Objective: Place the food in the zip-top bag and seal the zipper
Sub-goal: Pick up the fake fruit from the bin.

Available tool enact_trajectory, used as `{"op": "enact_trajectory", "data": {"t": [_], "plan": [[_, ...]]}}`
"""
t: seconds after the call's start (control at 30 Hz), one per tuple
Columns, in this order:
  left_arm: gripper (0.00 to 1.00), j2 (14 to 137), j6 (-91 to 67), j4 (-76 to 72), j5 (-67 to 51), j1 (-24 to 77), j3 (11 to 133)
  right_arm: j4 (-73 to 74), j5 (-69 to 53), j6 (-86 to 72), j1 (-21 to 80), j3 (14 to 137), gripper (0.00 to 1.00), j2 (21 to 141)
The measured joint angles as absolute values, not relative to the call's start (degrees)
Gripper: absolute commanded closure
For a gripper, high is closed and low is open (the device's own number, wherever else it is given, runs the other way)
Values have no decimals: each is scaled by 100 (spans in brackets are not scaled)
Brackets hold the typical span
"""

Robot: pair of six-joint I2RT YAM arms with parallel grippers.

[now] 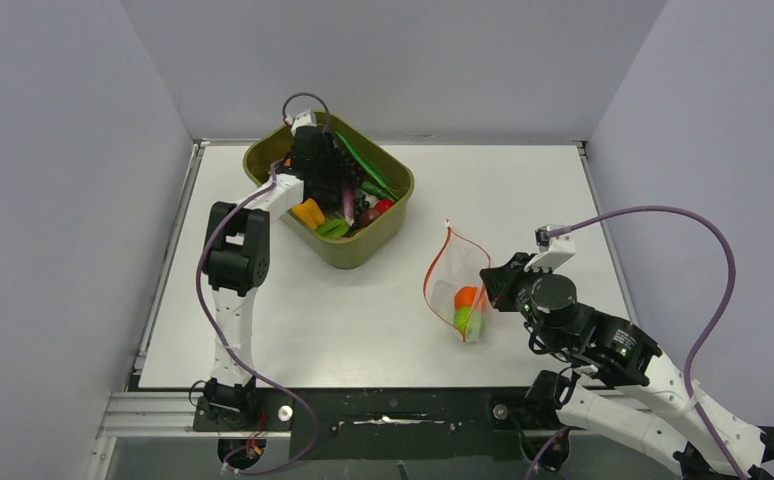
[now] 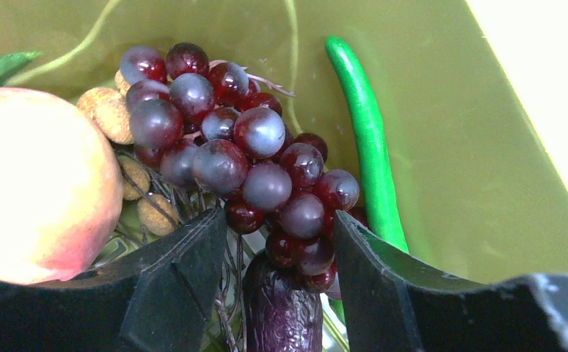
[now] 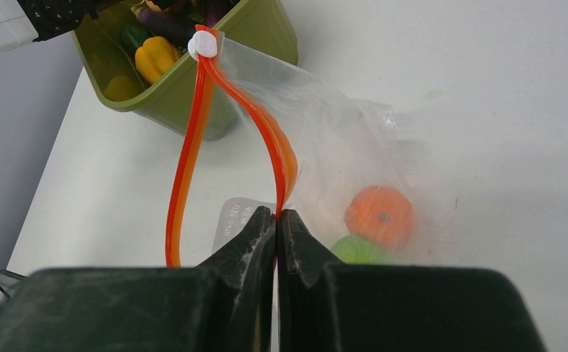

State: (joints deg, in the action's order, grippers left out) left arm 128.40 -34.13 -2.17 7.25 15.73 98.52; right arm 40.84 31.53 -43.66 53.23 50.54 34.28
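Observation:
The clear zip-top bag (image 1: 455, 262) lies right of centre with its mouth open, and holds an orange fruit (image 3: 379, 215) and a green fruit (image 3: 358, 251). My right gripper (image 3: 276, 214) is shut on the red-orange zipper (image 3: 193, 132) at the bag's right side and holds that edge up. My left gripper (image 2: 278, 215) is open, down inside the olive tub (image 1: 383, 235). Its jaws stand either side of the lower end of the dark grapes (image 2: 244, 147), above a purple eggplant (image 2: 281, 308). A green bean (image 2: 369, 139) lies just right of the grapes.
The tub also holds a peach-coloured fruit (image 2: 39, 183), a yellow pepper (image 3: 156, 57) and other toy vegetables. A white slider (image 3: 205, 44) sits at the zipper's far end, close to the tub wall. Grey walls enclose the white table (image 1: 523, 190).

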Motion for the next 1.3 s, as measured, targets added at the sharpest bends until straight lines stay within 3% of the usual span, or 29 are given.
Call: {"op": "enact_trajectory", "data": {"t": [0.33, 0.63, 0.73, 0.93, 1.3], "plan": [[84, 12884, -3420, -832, 224, 1555, 9723, 4084, 3151, -4390, 5323, 5059, 100, 3483], [100, 12868, -3347, -1105, 10, 1559, 9642, 4086, 3146, -4484, 5323, 5059, 100, 3483], [100, 12796, -3262, -1100, 10, 1559, 9564, 4084, 3100, -4528, 5323, 5059, 100, 3483], [64, 12554, -3098, -1020, 5, 1562, 9496, 4080, 2980, -4615, 5323, 5057, 100, 3481], [50, 12510, -3072, -534, -36, 1559, 9605, 4080, 2867, -4720, 5323, 5057, 100, 3426]]}}
